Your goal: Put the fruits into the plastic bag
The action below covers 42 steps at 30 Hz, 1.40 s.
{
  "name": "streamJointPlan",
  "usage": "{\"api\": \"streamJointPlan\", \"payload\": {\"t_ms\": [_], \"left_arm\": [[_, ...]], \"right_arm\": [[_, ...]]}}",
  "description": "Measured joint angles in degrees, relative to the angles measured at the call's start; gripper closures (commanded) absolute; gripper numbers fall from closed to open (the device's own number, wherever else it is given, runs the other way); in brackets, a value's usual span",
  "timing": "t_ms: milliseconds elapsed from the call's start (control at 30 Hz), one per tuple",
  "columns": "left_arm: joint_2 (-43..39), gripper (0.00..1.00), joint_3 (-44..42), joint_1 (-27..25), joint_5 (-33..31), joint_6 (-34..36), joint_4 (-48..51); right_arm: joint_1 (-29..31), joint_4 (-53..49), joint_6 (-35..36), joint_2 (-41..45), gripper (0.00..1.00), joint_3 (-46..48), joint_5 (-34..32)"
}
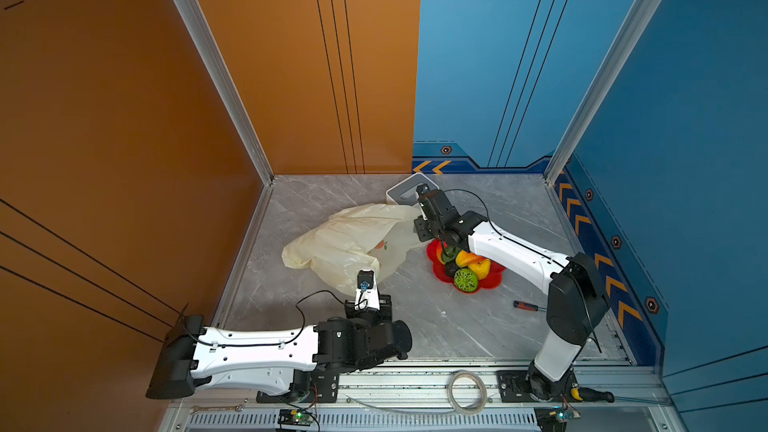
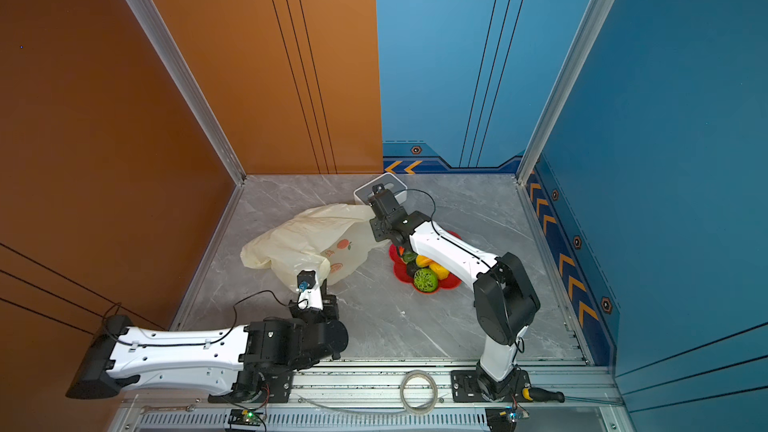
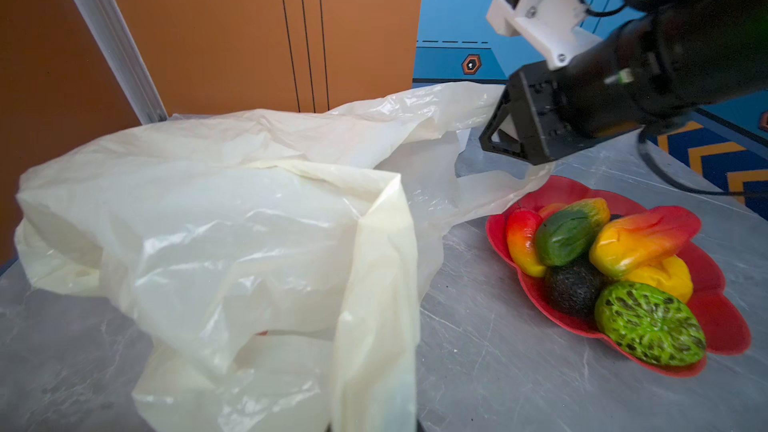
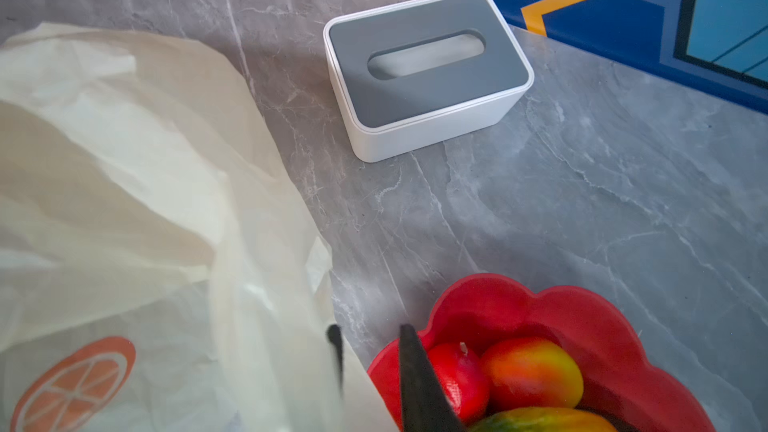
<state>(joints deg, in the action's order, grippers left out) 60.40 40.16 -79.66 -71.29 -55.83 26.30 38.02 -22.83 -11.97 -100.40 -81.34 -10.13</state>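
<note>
The plastic bag (image 1: 345, 238) lies crumpled on the grey tabletop, cream-yellow with orange fruit prints (image 4: 70, 384). In the left wrist view a strip of the plastic bag (image 3: 208, 222) runs straight down into my left gripper (image 3: 374, 429), which is shut on it. Several fruits (image 1: 465, 272) sit piled in a red flower-shaped dish (image 3: 723, 322): a bumpy green one (image 3: 650, 324), a dark avocado (image 3: 575, 284), mangoes (image 3: 640, 241) and a yellow one (image 3: 665, 276). My right gripper (image 4: 370, 328) hovers between the bag's edge and the dish rim. Its fingers stand narrowly apart, open, one blurred behind bag film.
A white box with a grey slotted lid (image 4: 428, 72) stands at the back, just behind the right wrist. A red-handled screwdriver (image 1: 525, 306) lies right of the dish. A tape roll (image 1: 467, 392) rests on the front rail. Orange and blue walls enclose the table.
</note>
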Motion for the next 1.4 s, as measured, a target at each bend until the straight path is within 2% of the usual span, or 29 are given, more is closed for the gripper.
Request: {"api": "streamJointPlan", "payload": {"t_ms": [100,300,433,533,600,700,900,1133,1400], "left_arm": [[-0.61,1.00,-0.22,4.74,4.48,-0.57,-2.01],[-2.78,1.00,-4.11,12.68,17.09,1.03,-10.03],[-1.09,1.00,-4.04,13.00,22.97,2.97,-14.27],[0.39,1.00,-4.04,13.00,25.86,3.78,-16.98],[0.92,1.00,-4.04,13.00,27.65,3.96,-18.56],[1.03,1.00,-4.04,13.03,29.94,3.96,-20.41],[1.01,1.00,-4.04,14.86,35.56,3.48,-23.61],[1.01,1.00,-4.04,18.43,42.88,1.44,-25.64],[0.57,1.00,-4.04,19.34,47.19,0.22,-26.40]], "right_arm": [[-2.99,0.22,-1.33,2.47,0.47,1.86,5.40],[-9.86,1.46,-5.64,10.05,0.35,6.25,14.34],[-12.92,1.44,-7.93,14.12,0.33,6.86,19.39],[-13.73,0.61,-9.49,17.07,0.24,6.67,21.57],[-13.73,-2.19,-10.71,19.23,0.11,5.73,21.92],[-13.73,-7.34,-12.70,22.97,0.00,3.56,21.42],[-14.14,-16.98,-15.15,32.44,0.00,2.60,20.02],[-13.57,-29.46,-17.51,37.57,0.00,3.08,16.00],[-6.32,-37.90,-21.75,37.35,0.00,12.92,9.70]]}}
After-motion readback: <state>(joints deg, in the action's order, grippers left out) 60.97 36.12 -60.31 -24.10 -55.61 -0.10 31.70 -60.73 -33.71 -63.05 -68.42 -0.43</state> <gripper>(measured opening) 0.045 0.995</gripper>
